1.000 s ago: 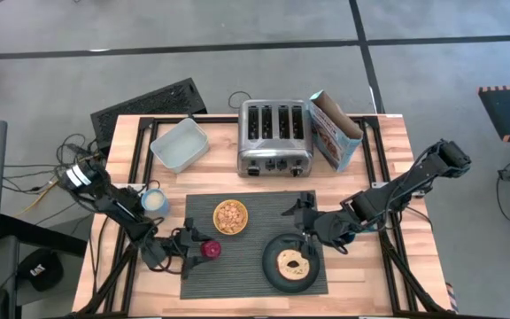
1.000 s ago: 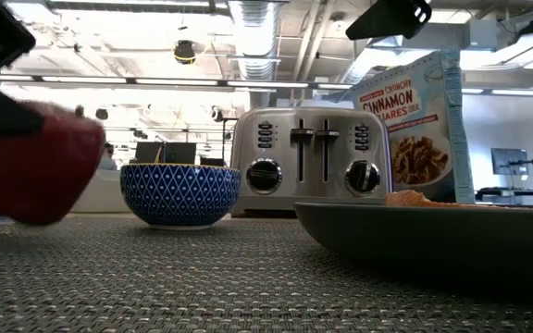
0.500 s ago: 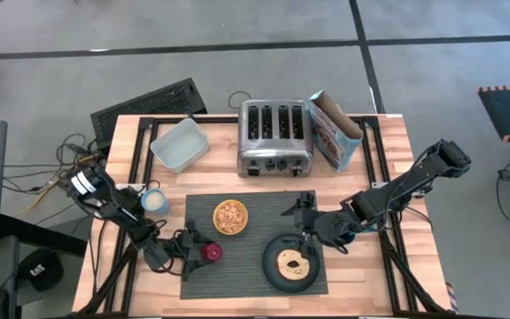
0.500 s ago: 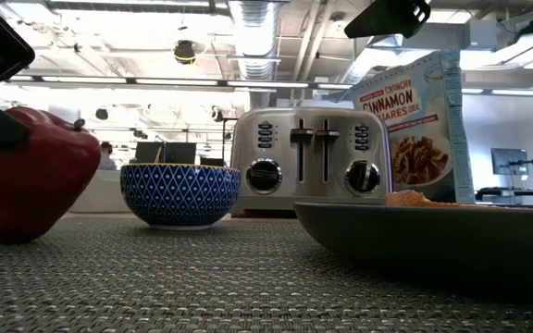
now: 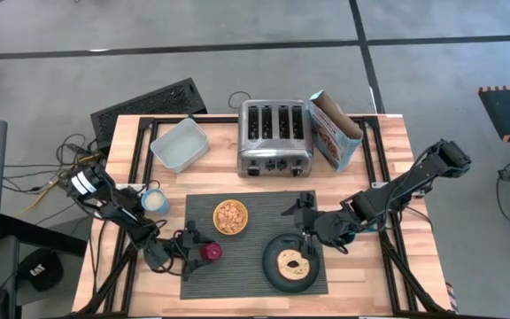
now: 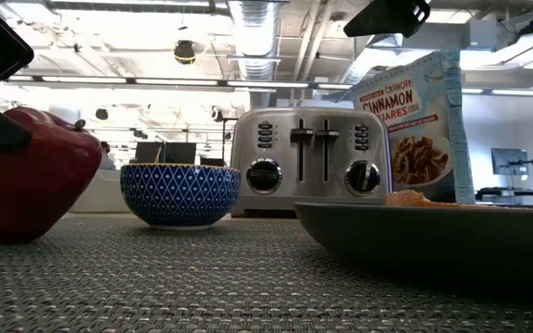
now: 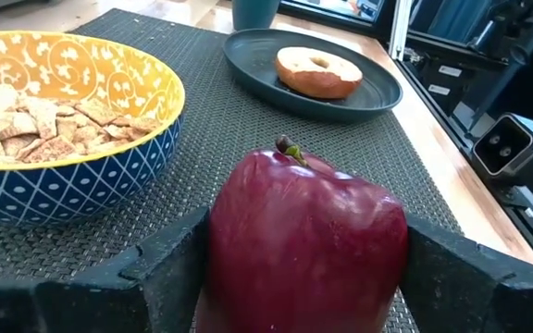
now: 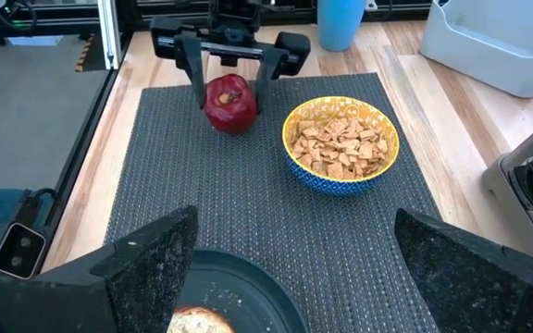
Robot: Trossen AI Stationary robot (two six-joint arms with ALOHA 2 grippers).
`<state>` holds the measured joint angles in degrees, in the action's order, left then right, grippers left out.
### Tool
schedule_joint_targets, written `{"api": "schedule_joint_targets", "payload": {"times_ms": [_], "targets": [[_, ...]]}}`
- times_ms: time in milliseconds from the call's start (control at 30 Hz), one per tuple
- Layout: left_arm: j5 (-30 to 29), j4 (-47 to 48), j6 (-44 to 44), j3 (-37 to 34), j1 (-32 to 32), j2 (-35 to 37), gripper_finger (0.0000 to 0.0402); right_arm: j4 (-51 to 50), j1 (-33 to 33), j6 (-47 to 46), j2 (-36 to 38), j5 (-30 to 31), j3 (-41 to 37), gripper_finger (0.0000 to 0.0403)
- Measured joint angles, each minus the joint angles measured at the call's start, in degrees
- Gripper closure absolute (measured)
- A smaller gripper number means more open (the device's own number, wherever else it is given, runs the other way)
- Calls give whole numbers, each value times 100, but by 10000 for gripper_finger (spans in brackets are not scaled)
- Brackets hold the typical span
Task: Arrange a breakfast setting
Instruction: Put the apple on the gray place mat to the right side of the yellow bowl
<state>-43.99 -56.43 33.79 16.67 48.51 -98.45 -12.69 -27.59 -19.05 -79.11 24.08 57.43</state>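
A red apple (image 7: 303, 240) stands on the dark ribbed placemat (image 5: 255, 266), at its near left. My left gripper (image 5: 202, 250) is shut on it. A yellow bowl (image 5: 230, 216) of cereal squares, blue-patterned outside, stands on the mat's far left. A dark round plate (image 5: 271, 270) with a bagel (image 5: 291, 262) sits at the mat's near right. My right gripper (image 5: 302, 227) hangs wide open and empty over the plate's far rim. A blue cup (image 5: 154, 201) stands on the wood left of the mat. The spoon is out of view. My left gripper pinches the apple's two opposite sides (image 7: 225, 250) between its two fingers (image 7: 169, 264), about halfway up the apple. The fingers come level from the table's left side. The apple stands upright, stem (image 7: 290, 148) up, its bottom on the placemat (image 6: 248, 277).
A chrome toaster (image 5: 275, 137) and an open cereal box (image 5: 335, 130) stand at the far edge behind the mat. A white tub (image 5: 180, 144) lies at the far left. Bare mat (image 8: 276, 213) lies between the apple, the bowl and the plate.
My left gripper has gone down a little with the apple, staying shut on it. The apple, lifted just clear a second ago, now stands on the placemat and has kept still for the last half second.
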Motion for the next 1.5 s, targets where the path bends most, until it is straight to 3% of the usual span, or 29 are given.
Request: {"api": "schedule_joint_targets", "payload": {"times_ms": [167, 500, 700, 833, 967, 1233, 1500], "targets": [[-88, -223, -243, -12, 2, -12, 154, 0, 0, 0, 0, 1, 0, 10], [-134, -1472, -1165, 82, 2, -9, 154, 873, 160, 155, -629, -150, -1, 10], [-124, -1495, -1580, 380, -78, -9, 149, 2383, 413, 332, -1333, -219, -5, 10], [-4, -1507, -1866, 620, -207, -9, 148, 3673, 534, 891, -1878, -568, 3, 10], [27, -1510, -2117, 862, -306, -7, 147, 4231, 568, 1236, -2377, -893, 235, 10], [167, -1460, -2475, 1158, -468, -7, 146, 4347, 490, 1686, -3058, -1056, 886, 15], [-185, -1737, -2469, 1155, -447, -7, 145, 3772, 475, 1904, -2860, -1385, 956, 49]]}}
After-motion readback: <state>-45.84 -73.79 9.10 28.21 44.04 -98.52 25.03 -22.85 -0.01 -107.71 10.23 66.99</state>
